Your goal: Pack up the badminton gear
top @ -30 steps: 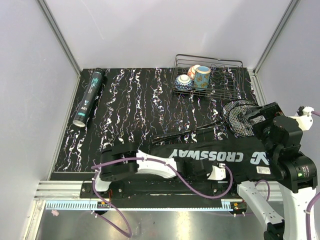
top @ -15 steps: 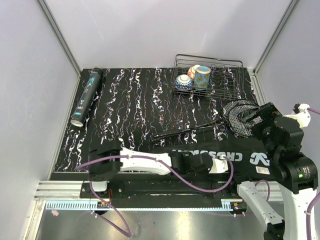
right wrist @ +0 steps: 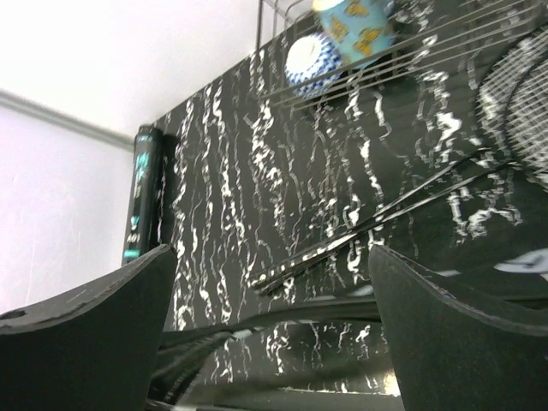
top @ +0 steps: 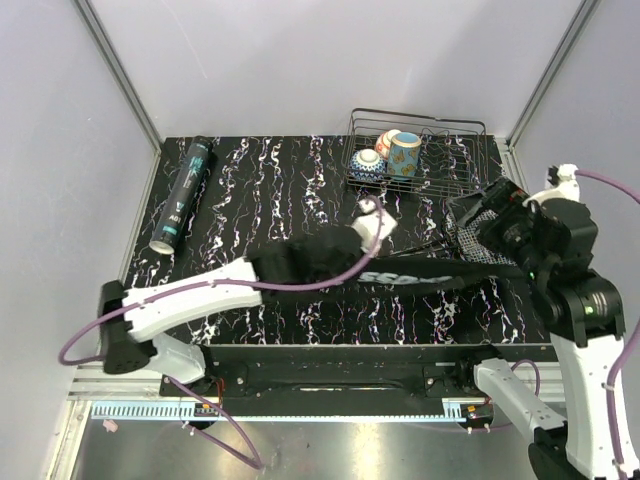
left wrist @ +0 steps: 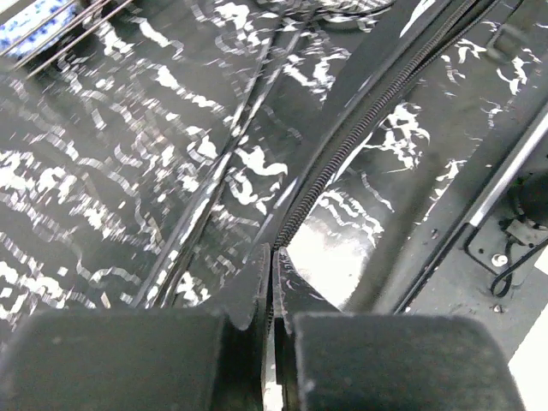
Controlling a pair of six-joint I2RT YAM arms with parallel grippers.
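The left gripper [left wrist: 272, 257] is clamped shut on the edge of the black bag [top: 440, 278], right at the end of its zipper [left wrist: 360, 137], and holds that edge raised above the tabletop [top: 280, 180]. Pinching beside the zipper looks meant to pull the mouth apart so gear can slide in. The rest of the bag hangs stretched out toward the right above the tabletop, its white lettering partly folded under. The right gripper [right wrist: 272, 257] hangs with its jaws spread wide and nothing between them, above the racket [right wrist: 518, 107], which lies beside the bag on the right; the bag's other end is probably the next thing to grip. The tube [top: 186, 195] rests at the far left, well apart; the wire basket [top: 440, 130] sits at the back
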